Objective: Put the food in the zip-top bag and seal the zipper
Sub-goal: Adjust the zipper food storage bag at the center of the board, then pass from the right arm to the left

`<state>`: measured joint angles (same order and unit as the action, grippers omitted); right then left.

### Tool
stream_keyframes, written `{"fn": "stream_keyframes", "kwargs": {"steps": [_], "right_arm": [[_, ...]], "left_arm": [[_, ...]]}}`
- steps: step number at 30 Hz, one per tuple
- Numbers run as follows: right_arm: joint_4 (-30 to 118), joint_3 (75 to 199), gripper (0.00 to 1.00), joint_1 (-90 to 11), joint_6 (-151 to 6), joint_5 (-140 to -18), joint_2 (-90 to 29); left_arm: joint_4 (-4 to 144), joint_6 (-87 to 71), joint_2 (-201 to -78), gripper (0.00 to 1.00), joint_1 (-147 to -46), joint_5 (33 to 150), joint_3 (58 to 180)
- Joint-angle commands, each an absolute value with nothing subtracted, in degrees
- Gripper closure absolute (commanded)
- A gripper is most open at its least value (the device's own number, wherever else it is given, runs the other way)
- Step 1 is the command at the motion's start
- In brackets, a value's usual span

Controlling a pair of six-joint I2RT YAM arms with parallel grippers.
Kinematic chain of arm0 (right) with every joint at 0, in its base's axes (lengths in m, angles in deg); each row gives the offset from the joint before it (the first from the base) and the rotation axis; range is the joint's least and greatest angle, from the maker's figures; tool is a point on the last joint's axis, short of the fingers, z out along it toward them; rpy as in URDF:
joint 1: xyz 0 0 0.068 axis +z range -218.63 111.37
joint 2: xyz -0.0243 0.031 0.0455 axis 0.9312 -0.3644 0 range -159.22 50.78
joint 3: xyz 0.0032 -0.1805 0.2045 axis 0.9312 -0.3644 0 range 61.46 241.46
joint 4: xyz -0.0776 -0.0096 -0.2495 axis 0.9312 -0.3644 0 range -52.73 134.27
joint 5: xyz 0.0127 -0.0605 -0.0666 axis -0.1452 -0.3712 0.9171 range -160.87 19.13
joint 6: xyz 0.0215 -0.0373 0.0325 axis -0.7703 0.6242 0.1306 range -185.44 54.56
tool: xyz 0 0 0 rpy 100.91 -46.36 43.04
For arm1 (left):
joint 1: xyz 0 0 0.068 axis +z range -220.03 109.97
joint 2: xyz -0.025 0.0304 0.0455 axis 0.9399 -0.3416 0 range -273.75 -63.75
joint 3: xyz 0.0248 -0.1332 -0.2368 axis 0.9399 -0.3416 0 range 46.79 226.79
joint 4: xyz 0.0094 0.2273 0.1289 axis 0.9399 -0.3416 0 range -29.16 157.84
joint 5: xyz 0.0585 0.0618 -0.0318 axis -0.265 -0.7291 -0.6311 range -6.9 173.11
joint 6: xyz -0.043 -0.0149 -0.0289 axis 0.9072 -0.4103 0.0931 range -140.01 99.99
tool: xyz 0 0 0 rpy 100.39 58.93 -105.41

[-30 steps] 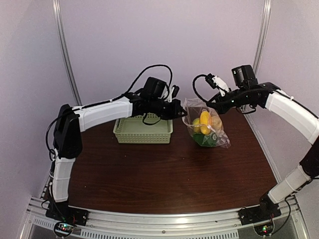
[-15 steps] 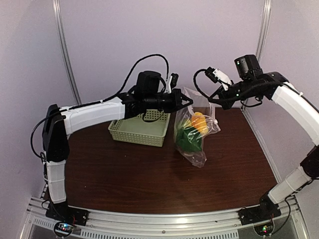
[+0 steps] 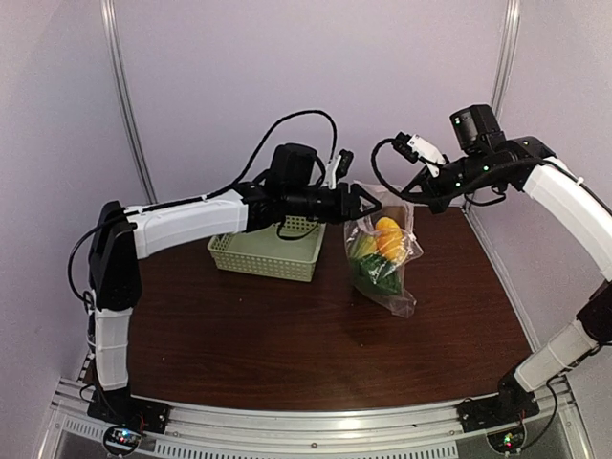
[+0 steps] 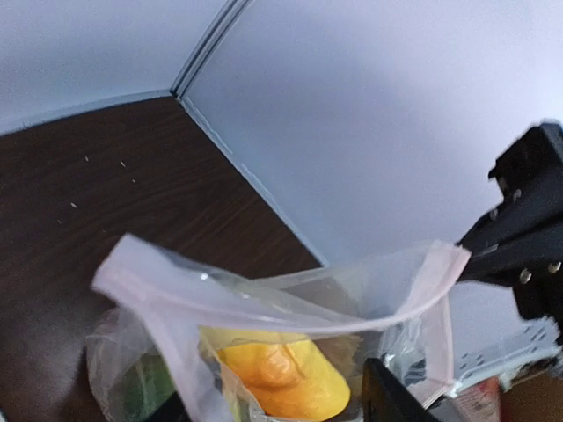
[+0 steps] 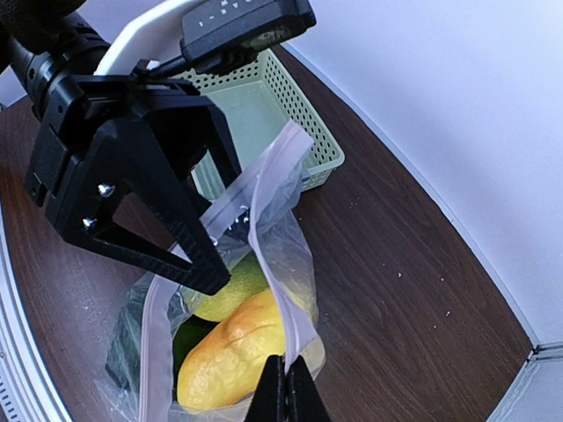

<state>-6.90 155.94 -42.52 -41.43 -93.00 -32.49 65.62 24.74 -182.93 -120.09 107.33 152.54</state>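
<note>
The zip-top bag (image 3: 384,258) hangs by its mouth edge from my right gripper (image 3: 415,196), which is shut on the zipper (image 5: 280,290) strip. The mouth gapes open (image 4: 264,303). The food lies inside: an orange-yellow piece (image 5: 224,356), a yellow-green round one (image 5: 233,288) and a dark green piece (image 5: 132,343). My left gripper (image 3: 368,203) is at the bag's other top corner, jaws wide apart, with the far side of the mouth strip (image 5: 251,189) passing loosely between them. In the left wrist view the orange piece (image 4: 281,374) shows just under the open rim.
The pale green slatted basket (image 3: 268,251) stands left of the bag, under the left forearm. The purple back wall is close behind both grippers. The dark wooden table (image 3: 287,335) runs toward the near edge and the arm bases.
The bag's held edge was lifted a little. The left gripper, shut on the bag's edge before, has now spread its jaws and let go. The bag swung slightly right.
</note>
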Motion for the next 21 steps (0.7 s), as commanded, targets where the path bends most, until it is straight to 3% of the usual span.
{"fn": "stream_keyframes", "kwargs": {"steps": [1, 3, 7, 12, 17, 21], "right_arm": [[-8.59, 157.37, 1.0, -42.36, -36.18, -94.08, -30.88], [-9.2, 157.6, 1.0, -42.43, -34.55, -94.75, -30.5], [-11.67, 159.15, 1.0, -42.35, -30.45, -100.97, -30.53], [-17.78, 163.17, 1.0, -42.35, -26.5, -108.83, -31.91], [-17.42, 161.59, 1.0, -42.29, -27.74, -107.77, -31.63], [-17.12, 159.46, 1.0, -42.26, -28.59, -107.65, -30.96]], "left_arm": [[56.15, 1.36, -175.09, 0.34, -118.57, 107.29, 151.26], [52.96, -9.56, -170.94, 0.15, -118.54, 105.94, 147.52], [54.02, -23.04, -162.46, 0.03, -118.34, 99.64, 136.05], [59.35, -31.16, -159.45, 0.02, -117.75, 100.26, 126.36], [64.52, -33.12, -157.81, 0.06, -119.39, 110.12, 122.73], [66.1, -33.9, -157.77, 0.07, -124.18, 109.32, 123.42]]}}
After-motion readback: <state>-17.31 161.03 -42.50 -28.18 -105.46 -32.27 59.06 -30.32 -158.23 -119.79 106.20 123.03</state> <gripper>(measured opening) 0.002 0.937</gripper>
